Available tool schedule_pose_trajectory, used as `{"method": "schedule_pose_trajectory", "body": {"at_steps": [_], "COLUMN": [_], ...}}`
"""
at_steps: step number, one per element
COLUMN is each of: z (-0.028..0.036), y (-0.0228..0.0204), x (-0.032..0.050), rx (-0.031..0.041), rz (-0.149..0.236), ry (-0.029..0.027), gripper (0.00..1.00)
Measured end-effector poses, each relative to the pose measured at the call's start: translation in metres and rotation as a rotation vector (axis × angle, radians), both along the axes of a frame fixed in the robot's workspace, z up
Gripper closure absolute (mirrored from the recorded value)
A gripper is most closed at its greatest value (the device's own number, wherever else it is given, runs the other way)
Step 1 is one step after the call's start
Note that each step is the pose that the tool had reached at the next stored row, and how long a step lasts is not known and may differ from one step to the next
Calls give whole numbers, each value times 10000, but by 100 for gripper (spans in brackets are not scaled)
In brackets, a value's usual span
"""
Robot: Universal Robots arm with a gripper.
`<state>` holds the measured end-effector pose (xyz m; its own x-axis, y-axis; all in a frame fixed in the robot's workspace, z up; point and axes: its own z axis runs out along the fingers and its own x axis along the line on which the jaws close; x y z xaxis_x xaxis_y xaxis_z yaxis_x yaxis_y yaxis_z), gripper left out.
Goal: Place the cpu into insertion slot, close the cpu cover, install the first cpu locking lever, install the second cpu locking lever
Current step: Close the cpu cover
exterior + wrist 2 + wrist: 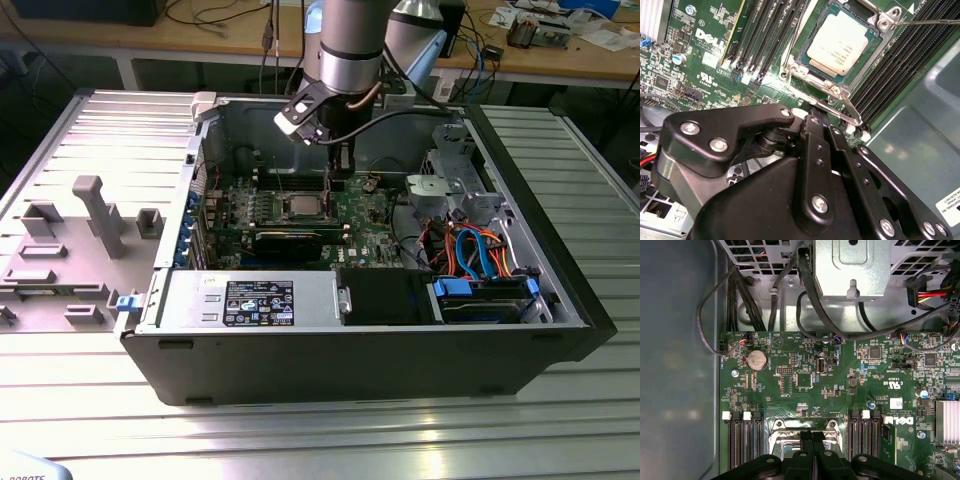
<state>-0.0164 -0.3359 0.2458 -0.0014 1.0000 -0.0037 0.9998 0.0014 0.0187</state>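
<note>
The cpu (840, 42), a square chip with a silver-grey top, lies flat in the insertion slot (799, 74) on the green board. The silvery cpu cover (879, 21) stands open at the socket's end by my gripper. One thin wire lever (930, 21) runs off from the socket's corner. A second wire lever (842, 111) lies along the socket's near side, right by my fingertips. My gripper (822, 123) is shut with its tips just beside the socket, holding nothing visible. In the first wrist view the gripper (813, 436) stands over the slot (777, 436). In the exterior view the gripper (338, 178) hangs beside the cpu (303, 207).
Black memory slots (765, 40) flank the socket on both sides. A silver drive cage (452, 185) and orange and blue cables (475, 250) fill the case's right in the exterior view. A black card (290, 242) lies in front of the socket. The case walls (210, 140) enclose the board.
</note>
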Motion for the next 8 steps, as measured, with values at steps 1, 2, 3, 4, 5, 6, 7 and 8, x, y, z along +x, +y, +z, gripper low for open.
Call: {"method": "schedule_pose_trajectory", "body": {"at_steps": [1,2,3,4,5,6,7,8], "z": [0,0,0,0,0,0,0,0], "y": [0,0,0,0,0,0,0,0], "x": [-2,-5,-7,-8,-8,-8,-8,-13], "rx": [0,0,0,0,0,0,0,0], "rz": [0,1,1,0,0,1,1,-3], "ry": [0,0,0,0,0,0,0,0], "gripper": [89,89,89,89,89,89,89,89]}}
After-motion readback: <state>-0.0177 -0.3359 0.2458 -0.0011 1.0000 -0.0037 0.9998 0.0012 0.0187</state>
